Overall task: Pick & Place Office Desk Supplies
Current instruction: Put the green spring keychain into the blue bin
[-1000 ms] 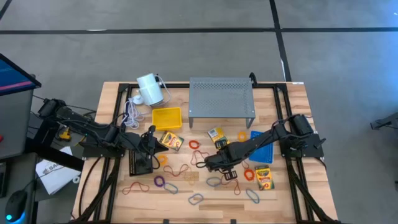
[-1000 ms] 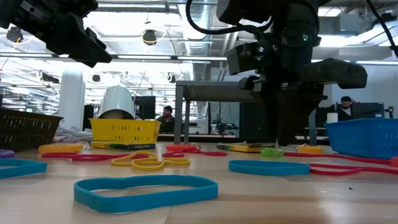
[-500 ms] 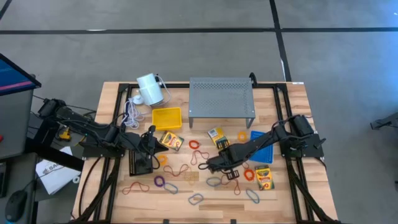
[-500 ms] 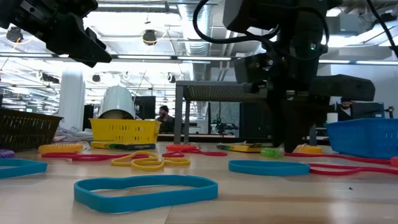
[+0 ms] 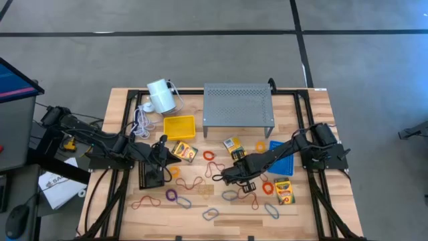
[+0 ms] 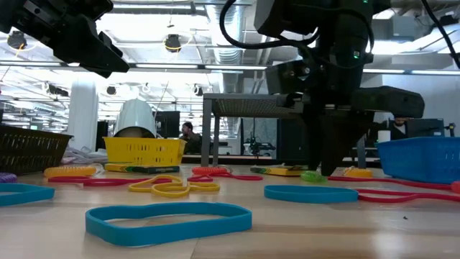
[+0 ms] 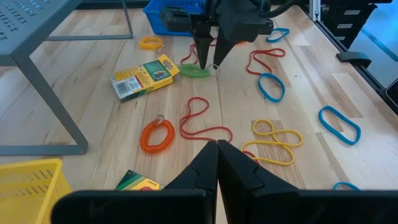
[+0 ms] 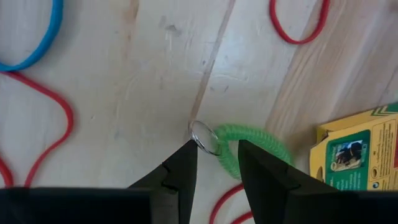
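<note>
Down low — right hand straddling green coil ring.

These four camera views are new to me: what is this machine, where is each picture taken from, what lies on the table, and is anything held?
Two dark robot arms work at a wooden table. One camera looks straight down, one sits at table height, and one rides on each wrist. Scattered around are rubber bands, crayon boxes, a yellow bin, a blue bin and a grey perforated shelf. The right end effector is lowered at a green coiled loop, its fingers apart on either side of the loop's metal ring; nothing is lifted. The left end effector hovers shut and empty.
</note>
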You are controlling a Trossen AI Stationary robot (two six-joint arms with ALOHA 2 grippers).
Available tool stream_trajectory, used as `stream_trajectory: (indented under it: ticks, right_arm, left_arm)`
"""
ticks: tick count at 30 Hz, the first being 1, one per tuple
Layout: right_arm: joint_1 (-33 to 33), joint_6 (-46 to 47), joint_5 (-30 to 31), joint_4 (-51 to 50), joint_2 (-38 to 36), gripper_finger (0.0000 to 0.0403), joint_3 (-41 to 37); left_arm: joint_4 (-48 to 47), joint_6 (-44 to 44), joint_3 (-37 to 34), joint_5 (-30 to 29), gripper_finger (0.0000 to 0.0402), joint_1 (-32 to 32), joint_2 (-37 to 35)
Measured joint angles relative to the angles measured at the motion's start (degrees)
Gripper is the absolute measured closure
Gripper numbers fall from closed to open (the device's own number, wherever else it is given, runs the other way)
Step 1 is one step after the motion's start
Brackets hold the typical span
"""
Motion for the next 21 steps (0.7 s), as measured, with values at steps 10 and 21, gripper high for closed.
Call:
stream_trajectory:
  ticks: [10,21]
  right_arm:
    - [-2.50,0.06,-4.89,3.85,-0.15,0.0289,-2.94]
    - [-2.63,0.11,-4.93,5.61,-0.26,0.0374,-4.87]
  left_arm:
    - [0.02,-0.13,0.00,0.39,0.0400,-0.05,0.00]
    - [-0.11,-0.12,0.00,0.39,0.0400,-0.05,0.00]
